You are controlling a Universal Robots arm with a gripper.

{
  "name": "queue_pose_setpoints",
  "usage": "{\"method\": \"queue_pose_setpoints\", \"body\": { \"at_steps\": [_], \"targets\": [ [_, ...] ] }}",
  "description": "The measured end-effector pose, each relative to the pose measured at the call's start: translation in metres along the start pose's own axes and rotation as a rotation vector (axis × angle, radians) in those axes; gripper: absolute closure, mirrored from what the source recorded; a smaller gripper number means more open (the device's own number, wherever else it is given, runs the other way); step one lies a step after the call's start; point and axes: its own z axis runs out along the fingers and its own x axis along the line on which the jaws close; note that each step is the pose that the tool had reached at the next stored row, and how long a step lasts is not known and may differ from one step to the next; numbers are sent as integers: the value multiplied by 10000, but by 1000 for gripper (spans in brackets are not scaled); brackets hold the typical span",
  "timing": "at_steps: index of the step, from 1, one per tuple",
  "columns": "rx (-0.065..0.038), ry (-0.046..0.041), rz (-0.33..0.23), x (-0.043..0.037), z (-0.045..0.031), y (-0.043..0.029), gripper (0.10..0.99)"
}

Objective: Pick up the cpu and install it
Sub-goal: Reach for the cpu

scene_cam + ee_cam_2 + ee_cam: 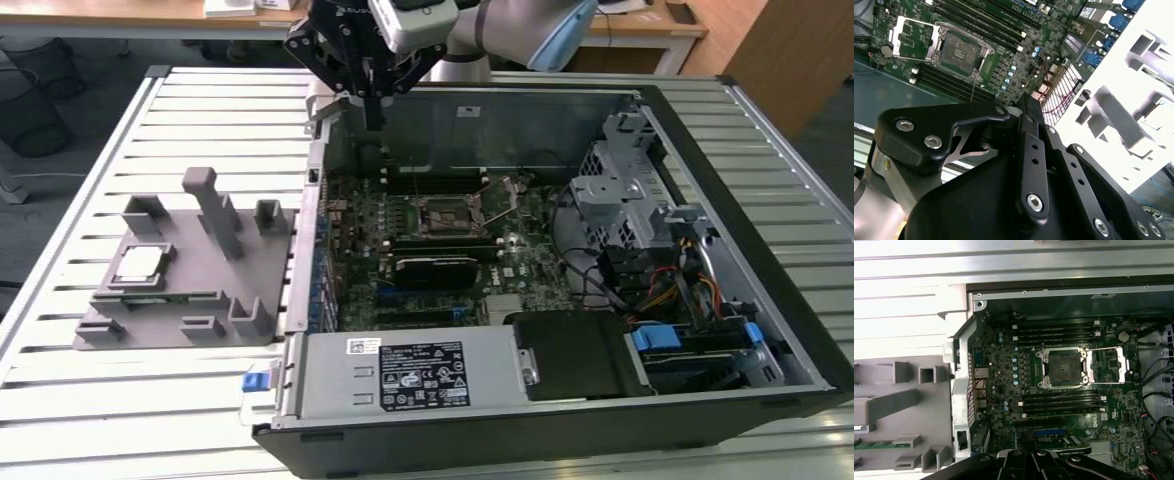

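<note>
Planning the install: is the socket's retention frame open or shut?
Open: in the first wrist view the frame lies flipped beside the bare socket.

1. The motherboard [1054, 390] lay inside the open computer case [1054, 292], its socket [1063, 367] uncovered, with the metal frame [1110, 365] swung open beside it.
2. A grey fixture [899, 405] sat on the slatted worktop [909, 315], just beside the case.

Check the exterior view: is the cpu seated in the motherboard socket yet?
No, the cpu lies on the grey fixture outside the case, and the socket is open and empty.
</note>
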Motion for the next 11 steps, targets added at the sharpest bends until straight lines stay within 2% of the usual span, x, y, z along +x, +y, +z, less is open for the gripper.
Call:
{"method": "queue_pose_setpoints", "body": {
  "at_steps": [11],
  "targets": [
    [1,1,0,40,-1,-3,980]
  ]
}}
